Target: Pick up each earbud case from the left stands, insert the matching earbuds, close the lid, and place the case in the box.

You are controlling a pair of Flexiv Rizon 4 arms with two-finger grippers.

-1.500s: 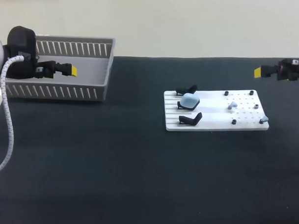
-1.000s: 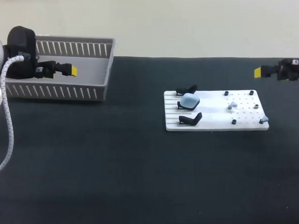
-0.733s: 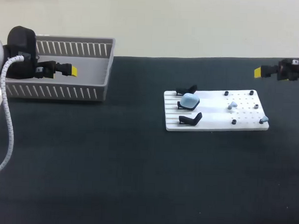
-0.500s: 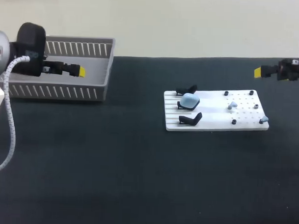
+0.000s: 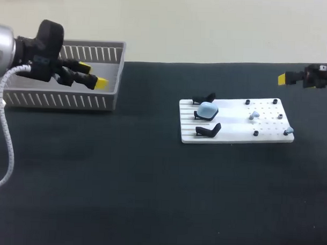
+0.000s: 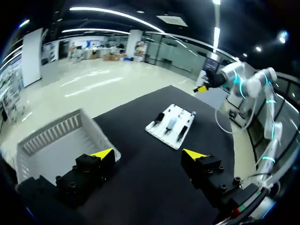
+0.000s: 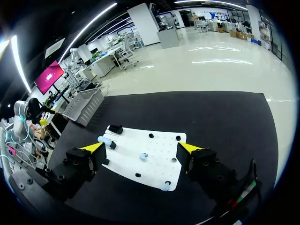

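One case: a pale blue earbud case [image 5: 207,110] sits on the middle of three black stands [image 5: 208,130] at the left end of the white board [image 5: 233,137].
Earbuds: two pale earbuds [image 5: 254,115] stand on the board's pegged right half, apart from the case.
Box: the grey slatted box [image 5: 118,72] is at the table's far left, well apart from the board.
Left gripper [image 5: 93,75]: over the box's right end, fingers spread wide, holding nothing.
Right gripper [image 5: 283,79]: beyond the board's far right corner, equally wide and empty.
Bearing: the case lies rightward of the left gripper, across bare tabletop; the right gripper looks nearer (the case seems roundish, with no clear long axis).
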